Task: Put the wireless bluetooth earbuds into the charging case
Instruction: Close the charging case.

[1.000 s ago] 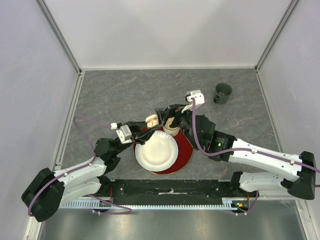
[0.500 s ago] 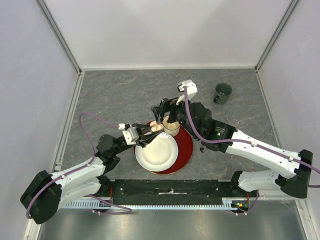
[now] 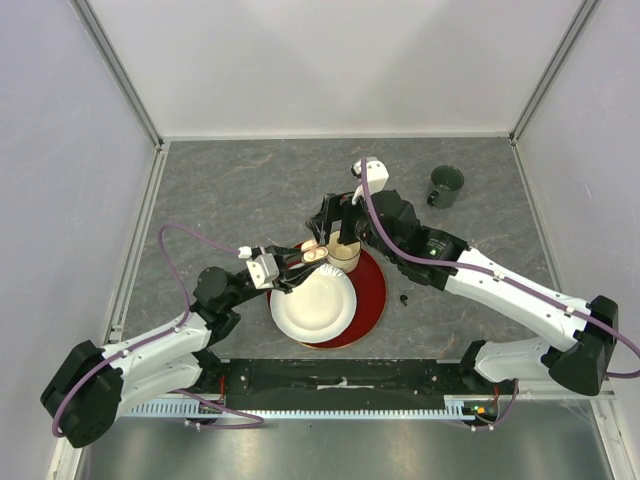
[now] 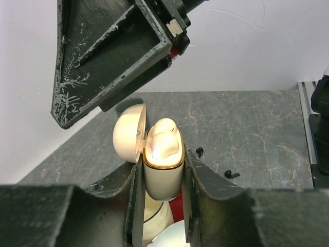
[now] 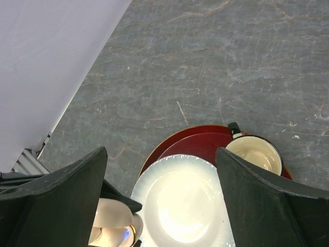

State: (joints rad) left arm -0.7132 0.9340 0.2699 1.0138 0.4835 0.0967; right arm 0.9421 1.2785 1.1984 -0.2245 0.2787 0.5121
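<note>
Top plate (image 3: 312, 305) on bottom plate (image 3: 372, 290), cup (image 3: 344, 256) behind, charging case (image 3: 314, 254) left of cup

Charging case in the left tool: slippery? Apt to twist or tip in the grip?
Probably slippery: the charging case looks glossy and rounded, pinched at its sides by the left tool. Likely rigid, no dent showing. Its open lid sits off to one side, so a downward push might tilt it.
</note>
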